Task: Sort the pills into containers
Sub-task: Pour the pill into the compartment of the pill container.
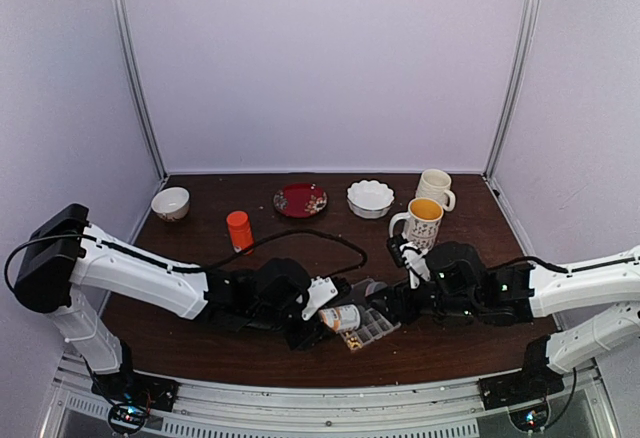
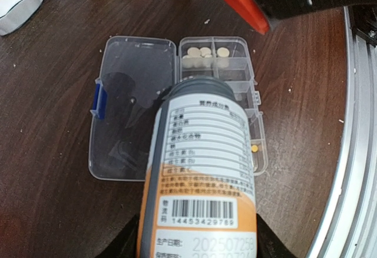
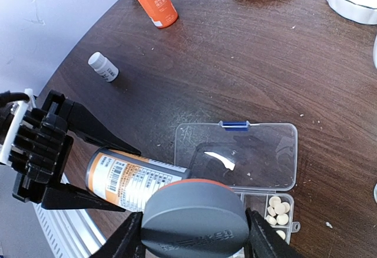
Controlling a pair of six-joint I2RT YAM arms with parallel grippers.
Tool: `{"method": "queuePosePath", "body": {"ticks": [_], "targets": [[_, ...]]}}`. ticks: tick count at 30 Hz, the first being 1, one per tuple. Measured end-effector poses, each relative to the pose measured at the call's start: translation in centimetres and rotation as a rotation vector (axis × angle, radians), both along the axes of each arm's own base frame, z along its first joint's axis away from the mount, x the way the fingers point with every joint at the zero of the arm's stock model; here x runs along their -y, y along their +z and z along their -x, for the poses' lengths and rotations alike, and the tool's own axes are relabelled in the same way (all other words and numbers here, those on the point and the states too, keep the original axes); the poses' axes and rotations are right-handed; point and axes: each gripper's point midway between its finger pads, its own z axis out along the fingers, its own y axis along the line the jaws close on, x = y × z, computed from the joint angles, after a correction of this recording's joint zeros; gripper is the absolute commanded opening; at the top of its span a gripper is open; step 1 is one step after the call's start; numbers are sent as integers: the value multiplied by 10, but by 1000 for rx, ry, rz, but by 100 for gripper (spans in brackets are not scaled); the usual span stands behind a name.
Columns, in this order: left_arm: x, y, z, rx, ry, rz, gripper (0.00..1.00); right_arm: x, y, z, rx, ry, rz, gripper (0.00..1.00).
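Over organiser (image 2: 134,102), bottle (image 2: 203,169) lies sideways, mouth toward compartments (image 2: 235,72)

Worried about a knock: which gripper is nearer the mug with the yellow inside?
Right. The right gripper sits just in front of the mug, slightly to its left; the left gripper, holding the bottle, is farther off to the mug's front-left.

Organiser box (image 1: 372,330) open at centre near edge of worktop (image 1: 470,348), lid (image 2: 132,111) flat alongside. Pills (image 2: 205,52) in end compartment (image 2: 235,50), one pill (image 2: 254,148) further along. Held bottle (image 2: 203,152) in left end effector (image 2: 197,246) above box; cap (image 3: 194,211) in right end effector (image 3: 194,243). Far row, left to right: bowl (image 1: 170,203), upright bottle (image 1: 239,230), plate (image 1: 300,199), dish (image 1: 370,198), mugs (image 1: 425,220).
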Motion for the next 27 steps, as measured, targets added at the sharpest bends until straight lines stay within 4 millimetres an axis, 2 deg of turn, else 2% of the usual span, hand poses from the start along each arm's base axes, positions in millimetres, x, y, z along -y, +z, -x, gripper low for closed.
{"method": "queuePosePath", "body": {"ticks": [6,12,18,22,27], "targets": [[1,-1,1,-13,8,5,0,17,8,-6,58,-38,42,0],[0,-2,5,-30,12,-10,0,52,30,-38,170,-153,59,0],[0,-3,8,-34,12,-14,0,88,20,-68,285,-251,148,0],[-1,-3,7,-34,16,-16,0,95,23,-84,381,-269,197,0],[-4,-6,8,-38,19,-32,0,95,19,-89,473,-262,206,0]]}}
